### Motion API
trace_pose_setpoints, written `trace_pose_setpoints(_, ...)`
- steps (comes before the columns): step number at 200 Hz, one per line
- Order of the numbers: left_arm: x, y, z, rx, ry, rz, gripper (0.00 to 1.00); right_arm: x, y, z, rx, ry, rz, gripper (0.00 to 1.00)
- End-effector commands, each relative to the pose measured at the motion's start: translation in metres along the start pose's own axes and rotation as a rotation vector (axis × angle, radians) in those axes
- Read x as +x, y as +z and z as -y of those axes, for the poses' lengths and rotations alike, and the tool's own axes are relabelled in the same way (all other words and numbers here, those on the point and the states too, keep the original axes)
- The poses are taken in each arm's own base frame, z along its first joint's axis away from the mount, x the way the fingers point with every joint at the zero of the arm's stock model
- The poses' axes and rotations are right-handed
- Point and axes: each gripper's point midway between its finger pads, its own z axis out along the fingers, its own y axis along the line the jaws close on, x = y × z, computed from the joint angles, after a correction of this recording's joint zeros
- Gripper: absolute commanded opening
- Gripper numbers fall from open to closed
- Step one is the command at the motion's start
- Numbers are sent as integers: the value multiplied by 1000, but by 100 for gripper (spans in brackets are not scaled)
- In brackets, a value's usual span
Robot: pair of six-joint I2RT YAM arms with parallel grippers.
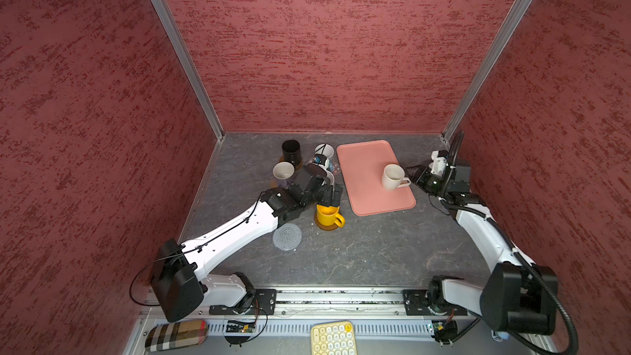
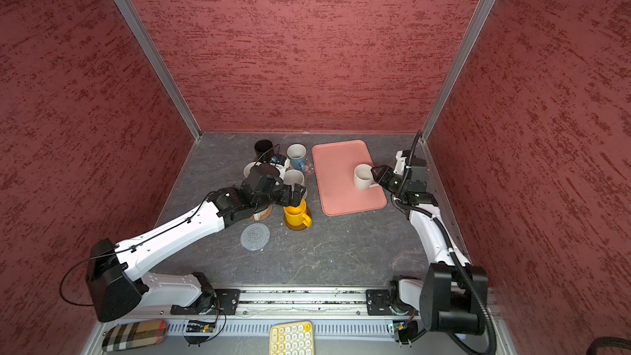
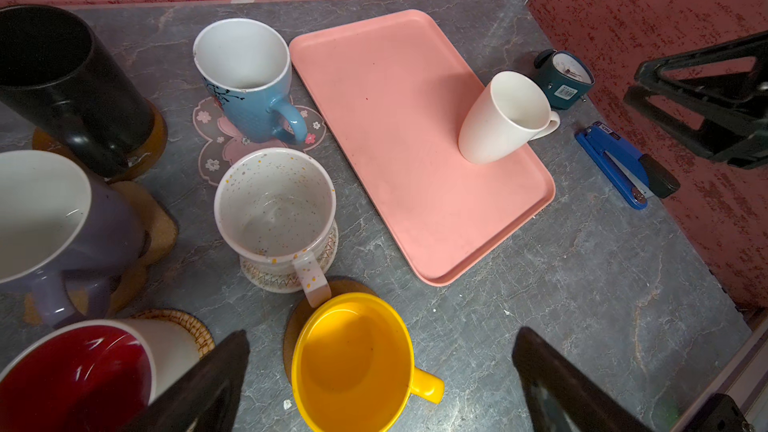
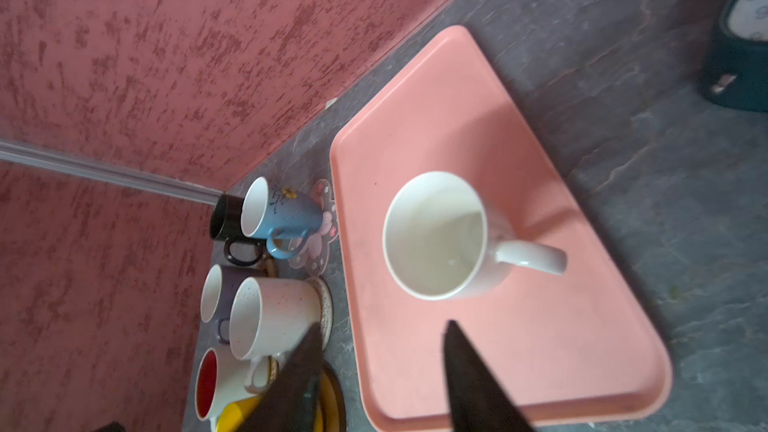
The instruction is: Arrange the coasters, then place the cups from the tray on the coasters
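Note:
A cream cup [image 1: 392, 176] stands upright on the pink tray [image 1: 362, 165], handle toward my right gripper [image 4: 383, 324]. That gripper is open just short of the cup, with only bare tray between its fingers. My left gripper [image 3: 381, 331] is open wide above the yellow cup [image 3: 349, 363], which sits on a brown round coaster [image 3: 299, 317]. The other cups sit on coasters: black [image 3: 62, 76], light blue [image 3: 249, 81] on the pink flower [image 3: 216, 147], speckled white [image 3: 276, 205], lavender [image 3: 54, 222], red-inside [image 3: 83, 371]. A grey woven coaster [image 1: 287, 236] lies bare.
A teal clock [image 3: 565, 78] and a blue stapler [image 3: 623, 164] lie between the tray and the right wall. A pale yellow keypad [image 1: 333, 338] and a checked case [image 1: 176, 334] sit in front of the arm rail. Red walls close in three sides.

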Motion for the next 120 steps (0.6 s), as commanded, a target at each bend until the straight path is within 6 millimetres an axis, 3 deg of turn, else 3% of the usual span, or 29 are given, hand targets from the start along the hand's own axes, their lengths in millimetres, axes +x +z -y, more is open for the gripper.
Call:
trace_pose_setpoints(1, -4, -7, -1, 16, -13, 28, 100, -21, 10, 2, -46, 68, 27, 12)
trace_pose_setpoints(9, -4, -7, -2, 16, -15, 29, 100, -26, 13, 8, -37, 82, 34, 8)
trace_pose_setpoints(46, 1, -4, -4, 18, -22, 20, 100, -41, 27, 29, 14, 99, 51, 6)
trace_pose_setpoints(75, 2, -1, -4, 21, -24, 16, 100, -36, 42, 52, 66, 123, 45, 2)
trace_pose_setpoints(120, 5, 2, -3, 27, -25, 2, 99, -31, 55, 69, 105, 113, 22, 0)
